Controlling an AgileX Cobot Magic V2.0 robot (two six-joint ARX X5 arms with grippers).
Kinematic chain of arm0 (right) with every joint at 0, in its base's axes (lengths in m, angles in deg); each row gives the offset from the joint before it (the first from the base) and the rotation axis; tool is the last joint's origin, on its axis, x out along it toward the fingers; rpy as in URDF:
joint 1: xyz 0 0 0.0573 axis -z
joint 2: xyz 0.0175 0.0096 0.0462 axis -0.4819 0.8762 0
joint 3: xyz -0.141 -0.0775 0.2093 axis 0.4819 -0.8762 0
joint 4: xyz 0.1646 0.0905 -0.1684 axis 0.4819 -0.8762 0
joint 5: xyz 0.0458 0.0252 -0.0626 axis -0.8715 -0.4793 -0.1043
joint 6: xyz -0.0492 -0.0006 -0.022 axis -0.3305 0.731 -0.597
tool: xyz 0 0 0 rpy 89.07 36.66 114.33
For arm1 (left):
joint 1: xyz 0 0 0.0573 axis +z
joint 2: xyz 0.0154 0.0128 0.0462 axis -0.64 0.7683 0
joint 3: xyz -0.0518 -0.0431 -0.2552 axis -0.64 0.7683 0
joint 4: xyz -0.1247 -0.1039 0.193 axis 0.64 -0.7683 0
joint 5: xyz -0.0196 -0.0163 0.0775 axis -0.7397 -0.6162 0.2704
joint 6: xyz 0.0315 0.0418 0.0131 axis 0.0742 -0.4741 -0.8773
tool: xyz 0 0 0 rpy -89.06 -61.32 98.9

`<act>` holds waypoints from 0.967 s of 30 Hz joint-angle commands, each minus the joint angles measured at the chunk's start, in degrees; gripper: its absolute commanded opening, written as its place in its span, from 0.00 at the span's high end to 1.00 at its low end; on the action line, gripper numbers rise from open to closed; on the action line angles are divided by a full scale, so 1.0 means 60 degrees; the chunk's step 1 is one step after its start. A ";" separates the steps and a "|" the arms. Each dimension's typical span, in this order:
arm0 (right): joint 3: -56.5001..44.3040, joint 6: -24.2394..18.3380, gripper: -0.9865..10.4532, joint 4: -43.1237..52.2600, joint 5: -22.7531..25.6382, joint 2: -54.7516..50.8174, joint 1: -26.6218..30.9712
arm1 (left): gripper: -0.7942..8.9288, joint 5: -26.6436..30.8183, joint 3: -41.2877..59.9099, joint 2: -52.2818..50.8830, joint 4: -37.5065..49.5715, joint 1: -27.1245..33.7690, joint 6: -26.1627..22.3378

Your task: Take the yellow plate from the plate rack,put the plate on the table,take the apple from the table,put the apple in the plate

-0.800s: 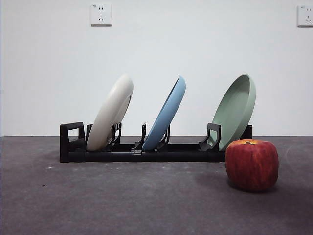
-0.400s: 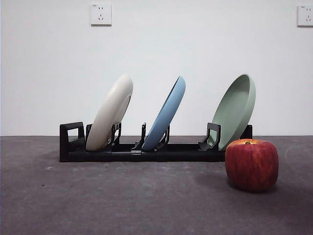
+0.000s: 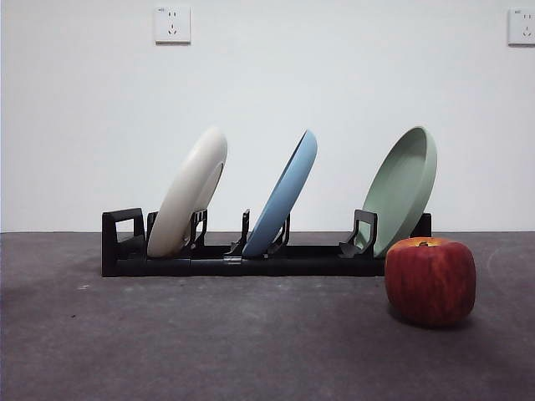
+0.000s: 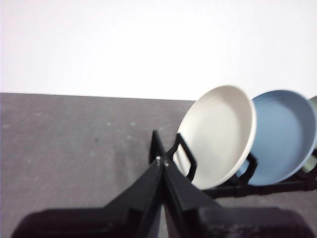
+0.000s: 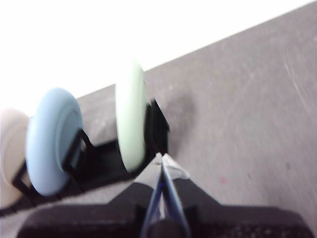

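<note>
The cream yellow plate [image 3: 190, 192] leans in the left slot of the black plate rack [image 3: 251, 259]; it also shows in the left wrist view [image 4: 218, 135] and at the edge of the right wrist view [image 5: 10, 153]. The dark red apple [image 3: 430, 280] rests on the grey table [image 3: 209, 342] in front of the rack's right end. My left gripper [image 4: 162, 161] is shut and empty, hanging short of the rack's handle end. My right gripper [image 5: 161, 158] is shut and empty, near the rack's other end. Neither gripper appears in the front view.
A blue plate [image 3: 284, 196] stands in the middle slot and a sage-green plate [image 3: 405, 188] in the right slot, close behind the apple. A white wall with two sockets [image 3: 173, 25] rises behind the table.
</note>
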 commanded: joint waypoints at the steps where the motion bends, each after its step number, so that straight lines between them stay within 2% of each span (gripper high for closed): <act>1: 0.0798 -0.0160 0.92 0.0029 -0.0597 0.0900 0.0029 | 0.93 -0.0321 -0.0849 0.1144 0.0036 0.0022 0.0051; 4: 0.1643 -0.0674 0.92 0.0025 -0.1526 0.1934 0.0029 | 0.93 -0.1242 -0.1916 0.2721 0.0033 0.0022 0.0036; 10: 0.3085 -0.1038 0.91 -0.0576 -0.3308 0.3628 0.0029 | 0.93 -0.3271 -0.3748 0.5486 -0.0335 -0.0004 0.0066; 14: 0.3960 -0.1421 0.91 -0.1242 -0.4284 0.4645 0.0025 | 0.92 -0.4065 -0.5104 0.7176 -0.1067 -0.0197 0.0062; 16: 0.4295 -0.1424 0.87 -0.1475 -0.4492 0.5064 0.0025 | 0.92 -0.4069 -0.5770 0.7912 -0.1399 -0.0331 0.0062; 18: 0.4539 -0.1424 0.77 -0.1643 -0.4484 0.5391 0.0025 | 0.91 -0.4014 -0.6411 0.8593 -0.1647 -0.0495 0.0062; 19: 0.4637 -0.1424 0.72 -0.1716 -0.4488 0.5544 0.0025 | 0.88 -0.3978 -0.6754 0.8939 -0.1752 -0.0608 0.0062; 21: 0.4776 -0.1424 0.66 -0.1821 -0.4484 0.5763 0.0025 | 0.75 -0.3952 -0.7369 0.9544 -0.1927 -0.0831 0.0062; 22: 0.4827 -0.1428 0.66 -0.1861 -0.4481 0.5847 0.0025 | 0.70 -0.3927 -0.7701 0.9879 -0.1996 -0.0954 0.0066; 23: 0.4841 -0.1428 0.66 -0.1858 -0.4481 0.5905 0.0025 | 0.68 -0.3861 -0.8011 1.0167 -0.2080 -0.1071 0.0066; 29: 0.4845 -0.1428 0.66 -0.1861 -0.4452 0.5982 0.0025 | 0.68 -0.3104 -0.9799 1.1759 -0.2823 -0.1843 0.0062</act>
